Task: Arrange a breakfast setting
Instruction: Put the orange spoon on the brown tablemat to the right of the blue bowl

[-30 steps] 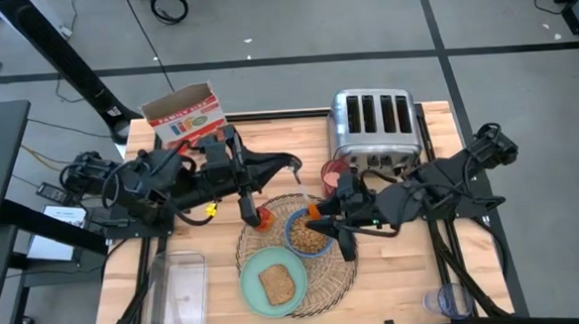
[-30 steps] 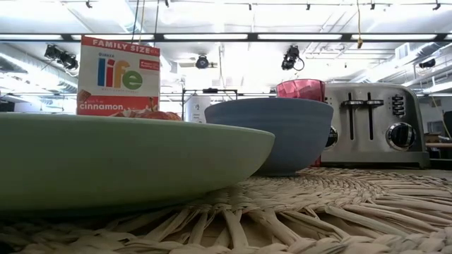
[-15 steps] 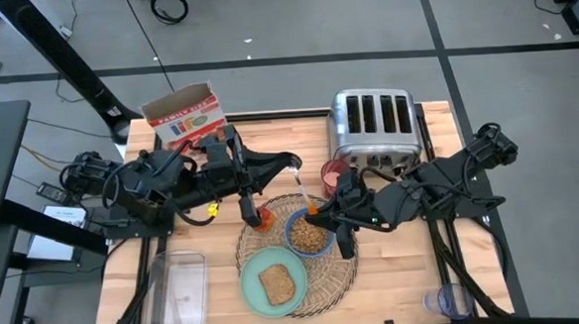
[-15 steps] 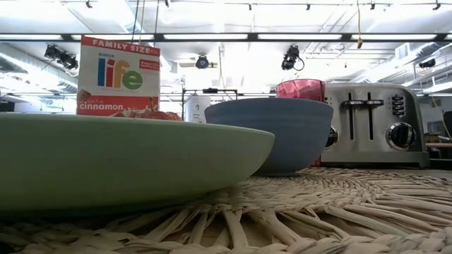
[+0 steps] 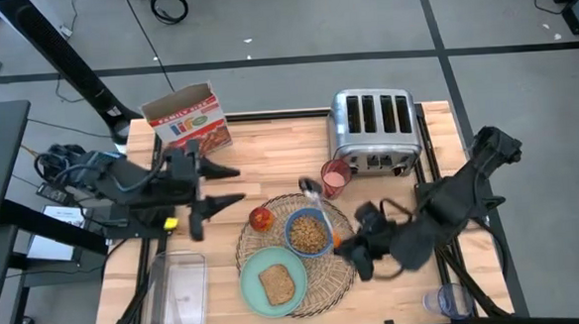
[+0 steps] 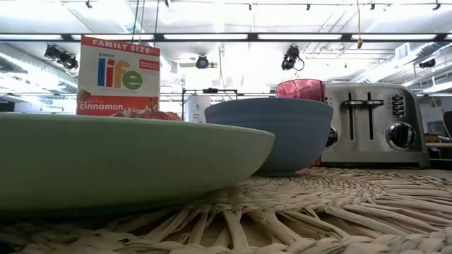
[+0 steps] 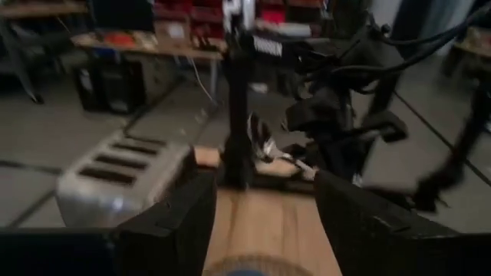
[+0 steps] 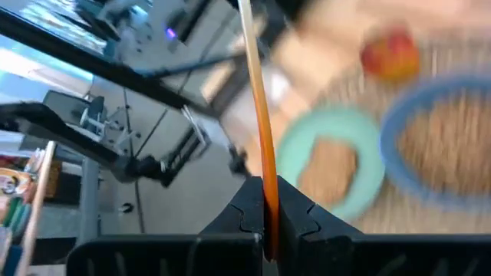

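On the round straw placemat (image 5: 320, 274) rest a mint-green plate (image 5: 258, 266) with a toast slice (image 5: 276, 284), a blue bowl (image 5: 309, 232) of cereal and a red apple (image 5: 261, 218). Just beyond the mat's far edge stands the pink cup (image 5: 335, 177). My right gripper (image 5: 341, 244) is near the mat's right edge, shut on the orange-handled spoon (image 5: 319, 208), whose metal bowl end (image 5: 310, 188) reaches toward the cup. My left gripper (image 5: 236, 185) is open and holds nothing, left of the apple. My right gripper pinches the spoon's orange handle (image 8: 266, 201) between its two fingers, at the end away from the spoon's bowl. The fingers come from the table's near right, slanting down. The spoon sticks out ahead of them, lifted clear above the blue bowl's right rim.
A chrome toaster (image 5: 372, 128) stands at the far right and a cereal box (image 5: 186, 118) at the far left. A clear plastic bin (image 5: 177, 292) sits at the near left, a small clear cup (image 5: 446, 301) at the near right. Bare wood lies between box and toaster.
My left gripper has opened, let go of the spoon's metal end and drawn back toward the table's left edge. My right gripper has shifted toward the near right edge and rolled, carrying the spoon by its handle; the spoon now points toward the cup.
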`<state>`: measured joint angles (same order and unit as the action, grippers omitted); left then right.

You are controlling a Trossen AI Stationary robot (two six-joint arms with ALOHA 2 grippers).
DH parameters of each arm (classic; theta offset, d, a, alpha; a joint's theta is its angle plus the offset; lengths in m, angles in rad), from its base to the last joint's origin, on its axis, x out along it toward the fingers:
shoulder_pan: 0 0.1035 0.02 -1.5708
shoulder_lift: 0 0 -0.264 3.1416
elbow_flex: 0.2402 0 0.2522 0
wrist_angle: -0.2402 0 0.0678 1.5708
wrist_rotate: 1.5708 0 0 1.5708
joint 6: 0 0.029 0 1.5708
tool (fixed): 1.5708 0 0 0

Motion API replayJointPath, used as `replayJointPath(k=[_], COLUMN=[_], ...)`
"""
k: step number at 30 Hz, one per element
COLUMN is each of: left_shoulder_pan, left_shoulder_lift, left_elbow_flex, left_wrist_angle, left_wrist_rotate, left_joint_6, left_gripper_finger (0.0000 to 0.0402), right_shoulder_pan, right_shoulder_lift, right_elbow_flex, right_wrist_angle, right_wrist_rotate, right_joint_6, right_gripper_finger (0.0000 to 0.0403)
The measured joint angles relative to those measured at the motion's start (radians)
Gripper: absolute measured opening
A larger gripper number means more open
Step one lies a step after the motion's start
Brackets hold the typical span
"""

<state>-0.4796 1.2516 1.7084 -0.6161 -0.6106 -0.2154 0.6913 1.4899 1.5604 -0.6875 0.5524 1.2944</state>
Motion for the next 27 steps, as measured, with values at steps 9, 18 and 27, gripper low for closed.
replayJointPath(k=[9,18,27], left_shoulder_pan=[-0.093,-0.097,-0.100], left_shoulder_lift=[-0.008,-0.008,-0.008], left_elbow_flex=[0.000,0.000,0.000], left_wrist_angle=[-0.120,-0.116,-0.116], left_wrist_rotate=[0.000,-0.001,-0.001], left_joint_6=[-0.063,-0.086,-0.101], left_gripper_finger=[0.0208,0.0190,0.0190], right_shoulder_pan=[0.115,0.153,0.108], right_shoulder_lift=[0.001,0.001,0.002], right_elbow_flex=[-0.431,-0.652,-0.748], right_wrist_angle=[0.321,0.489,0.574], right_wrist_rotate=[-0.079,-0.077,-0.105], right_joint_6=[0.557,0.883,0.894], right_gripper_finger=[0.0010,0.0010,0.0010])
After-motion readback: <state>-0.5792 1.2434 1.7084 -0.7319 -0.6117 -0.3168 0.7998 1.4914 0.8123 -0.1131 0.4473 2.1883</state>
